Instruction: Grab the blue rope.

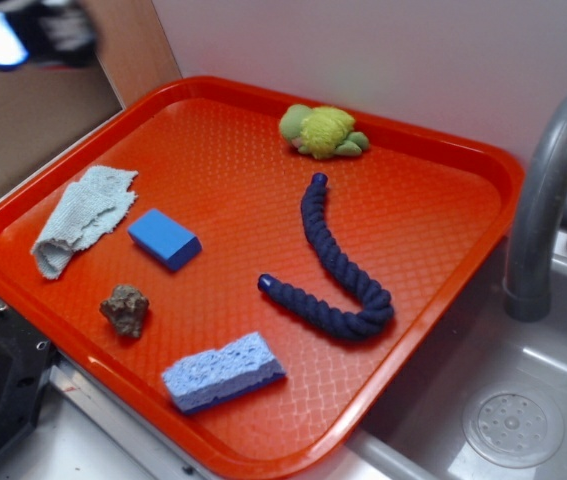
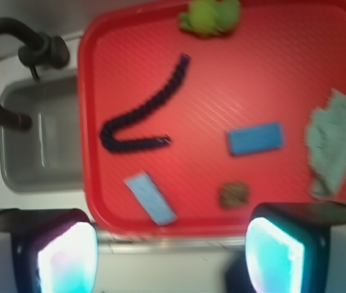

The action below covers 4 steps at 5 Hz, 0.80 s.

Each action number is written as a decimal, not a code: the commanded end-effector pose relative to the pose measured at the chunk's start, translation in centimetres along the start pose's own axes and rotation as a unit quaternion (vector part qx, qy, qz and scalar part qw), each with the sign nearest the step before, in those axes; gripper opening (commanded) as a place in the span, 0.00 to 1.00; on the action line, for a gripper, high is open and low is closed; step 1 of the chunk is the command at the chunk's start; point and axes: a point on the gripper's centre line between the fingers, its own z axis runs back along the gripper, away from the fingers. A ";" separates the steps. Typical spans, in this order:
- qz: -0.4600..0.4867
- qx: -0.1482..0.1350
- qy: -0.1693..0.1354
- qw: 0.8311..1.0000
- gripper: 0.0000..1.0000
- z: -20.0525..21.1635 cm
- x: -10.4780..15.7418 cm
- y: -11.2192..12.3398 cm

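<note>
Both views show blue rope (image 1: 338, 270) (image 2: 141, 113); both show end effector (image 2: 169, 256) fingers.

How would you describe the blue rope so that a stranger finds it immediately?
Look at the red tray beside the sink. On its sink side lies the blue rope, below the green plush toy. It is a dark navy twisted cord bent like a J, unlike the flat light blue sponge.

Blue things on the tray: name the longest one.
The blue rope, a dark navy twisted cord bent in a J. The blue block and light blue sponge are short rectangular pieces.
</note>
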 end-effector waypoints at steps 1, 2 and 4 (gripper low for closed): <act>0.161 0.016 -0.081 0.983 1.00 -3.0 4.3 -3.6; 0.272 0.047 -0.085 0.957 1.00 -5.8 5.4 -3.0; 0.329 0.081 -0.138 0.931 1.00 -8.7 6.7 -2.0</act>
